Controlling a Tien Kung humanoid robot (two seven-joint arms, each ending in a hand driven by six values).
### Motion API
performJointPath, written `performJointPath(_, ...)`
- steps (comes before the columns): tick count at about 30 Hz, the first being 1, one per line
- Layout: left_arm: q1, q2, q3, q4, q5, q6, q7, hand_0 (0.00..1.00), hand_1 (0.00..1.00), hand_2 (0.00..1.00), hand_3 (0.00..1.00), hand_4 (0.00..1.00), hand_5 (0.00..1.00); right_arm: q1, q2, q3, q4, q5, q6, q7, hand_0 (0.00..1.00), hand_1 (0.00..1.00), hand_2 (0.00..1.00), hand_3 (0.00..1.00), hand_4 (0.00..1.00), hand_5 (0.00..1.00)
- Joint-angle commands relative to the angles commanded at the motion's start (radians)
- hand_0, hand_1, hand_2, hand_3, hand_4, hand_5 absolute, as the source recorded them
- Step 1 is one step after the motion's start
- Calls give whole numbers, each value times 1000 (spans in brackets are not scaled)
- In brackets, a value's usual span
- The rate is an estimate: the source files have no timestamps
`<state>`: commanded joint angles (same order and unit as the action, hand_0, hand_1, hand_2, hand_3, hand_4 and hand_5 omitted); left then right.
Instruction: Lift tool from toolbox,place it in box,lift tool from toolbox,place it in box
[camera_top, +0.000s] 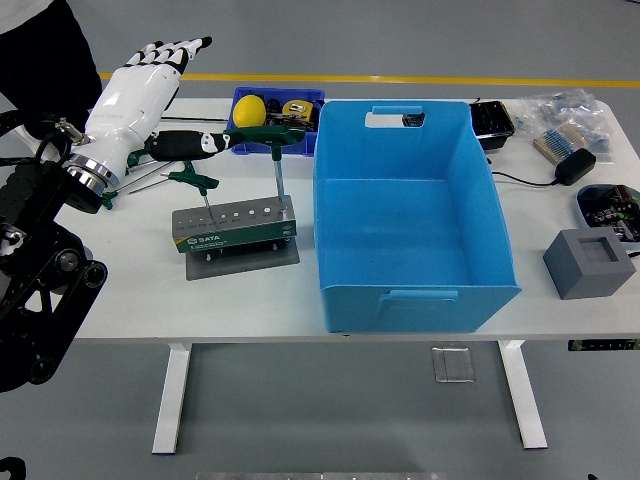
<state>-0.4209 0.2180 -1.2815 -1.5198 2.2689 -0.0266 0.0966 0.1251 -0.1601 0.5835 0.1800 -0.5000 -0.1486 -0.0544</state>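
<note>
The grey tool holder (232, 228) stands on the white table, left of the big blue box (418, 295). A tall green T-handle tool (272, 136) stands upright in the holder's right end. A shorter green T-handle tool (196, 181) stands in its left end. My left hand (150, 70) is white with black fingertips. It is raised at the upper left, behind and left of the holder, with fingers stretched out and nothing in them. The blue box looks empty. The right arm does not show.
A small blue bin (277, 112) with yellow items sits behind the holder. Thin metal rods (150, 178) lie left of it. On the right are a grey block (590, 262), a black adapter with cable (575, 165), plastic bags (565, 110) and a black tray (492, 122).
</note>
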Motion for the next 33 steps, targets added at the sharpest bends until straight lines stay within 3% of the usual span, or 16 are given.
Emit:
performJointPath(10, -3, -12, 14, 40, -62, 24, -30, 924, 934, 977, 987, 998, 635, 1, -2, -1, 0, -1, 0, 0, 600, 539, 647, 709, 906, 966)
performJointPath(15, 9, -18, 11, 63, -228, 82, -38, 924, 934, 977, 987, 998, 635, 1, -1, 0, 0, -2, -1, 0, 600, 539, 647, 709, 906, 966)
performJointPath(16, 13, -19, 10, 66, -273, 98, -44, 907, 912, 960, 966, 998, 764, 1, -1, 1, 0, -2, -1, -1, 599, 538, 646, 710, 907, 965)
performJointPath(21, 25, -19, 9, 78, -470, 155, -80, 907, 912, 960, 966, 998, 764, 1, -1, -1, 0, -2, -1, -2, 599, 538, 646, 710, 907, 965)
performJointPath(27, 24, -20, 10, 82, -502, 153, -89, 893, 904, 951, 967, 998, 795, 1, -1, -4, 0, -3, 0, -3, 601, 537, 646, 710, 908, 965)
performJointPath(30, 27, -22, 13, 88, -587, 168, -100, 883, 898, 950, 970, 998, 797, 1, -1, -4, 0, -2, 0, -2, 601, 537, 646, 710, 908, 965)
performJointPath(33, 32, -28, 20, 104, -706, 220, -150, 883, 898, 950, 970, 998, 797, 2, -1, -3, 0, -2, 0, -2, 601, 537, 646, 710, 908, 965)
